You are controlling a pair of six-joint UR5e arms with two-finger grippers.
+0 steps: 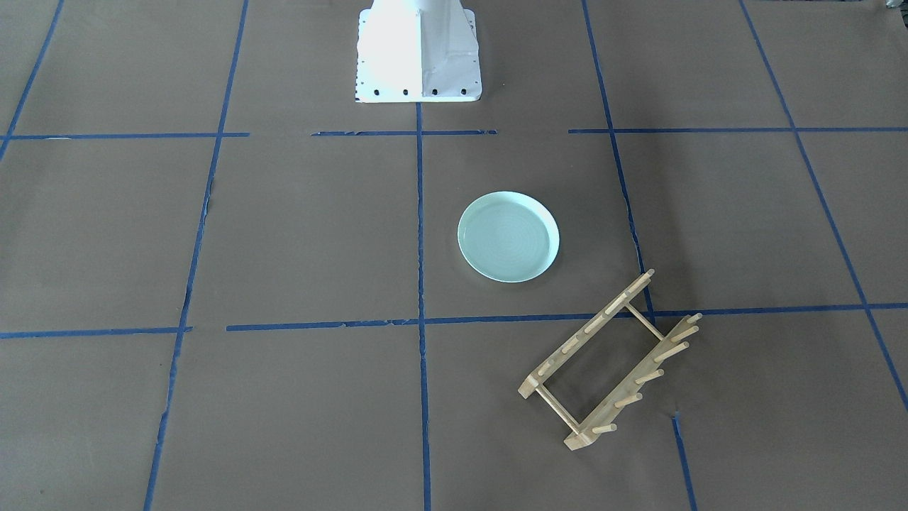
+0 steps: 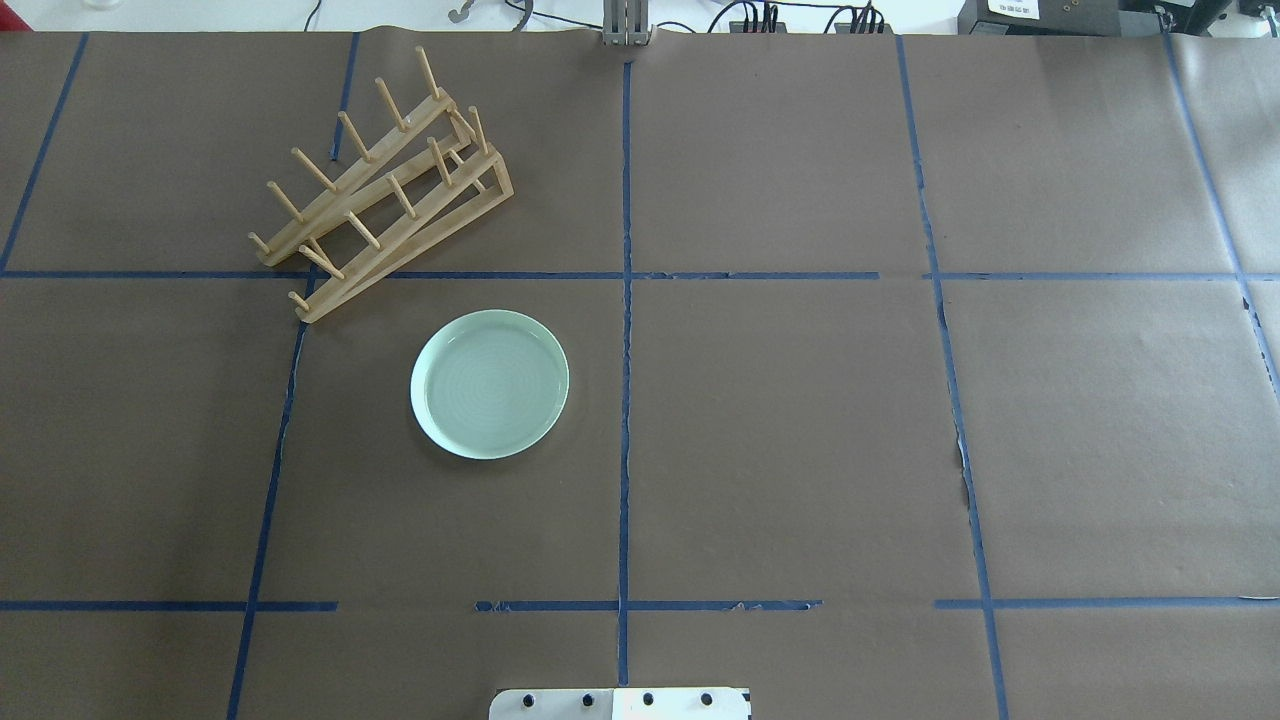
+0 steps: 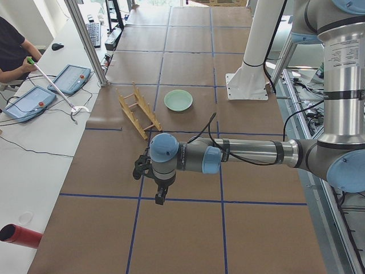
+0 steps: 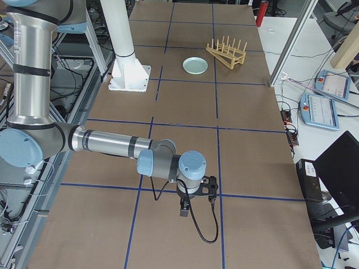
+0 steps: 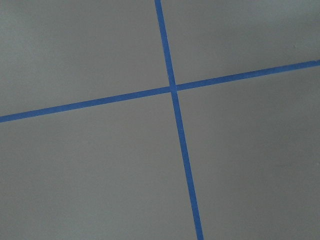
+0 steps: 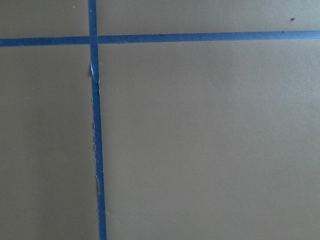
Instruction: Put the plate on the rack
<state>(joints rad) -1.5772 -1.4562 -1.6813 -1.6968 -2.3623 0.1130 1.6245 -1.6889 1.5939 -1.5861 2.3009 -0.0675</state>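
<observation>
plate point(image 2: 489, 384): laid flat on table point(image 2: 800, 450), near rack point(image 2: 385, 190), not touching
progress: nothing done; grasp, lift and slotting are left
left gripper point(image 3: 161, 197), right gripper point(image 4: 184, 211): well apart from plate; state cannot be told

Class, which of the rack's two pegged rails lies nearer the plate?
The robot-side rail, directly facing the plate; the far rail lies beyond it.
</observation>
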